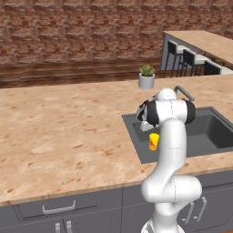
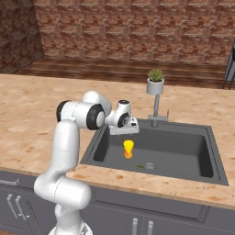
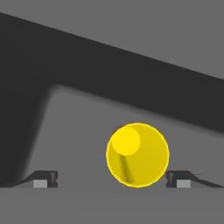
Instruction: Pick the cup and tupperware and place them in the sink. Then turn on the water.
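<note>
Pincer [image 3: 111, 179] hovering spread above upright cup [image 2: 128, 149] in sink [image 2: 209, 158]; looking light, rigid, slippery; gripping across rim probably safest.

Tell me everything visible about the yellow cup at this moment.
The cup is small, yellow and tapered, with a red-orange band low on its body. It stands upright on the floor of the dark grey sink, near the left wall. From above its open mouth is round and it looks empty. The tool hangs above it, fingers spread wide apart, not touching it.
</note>
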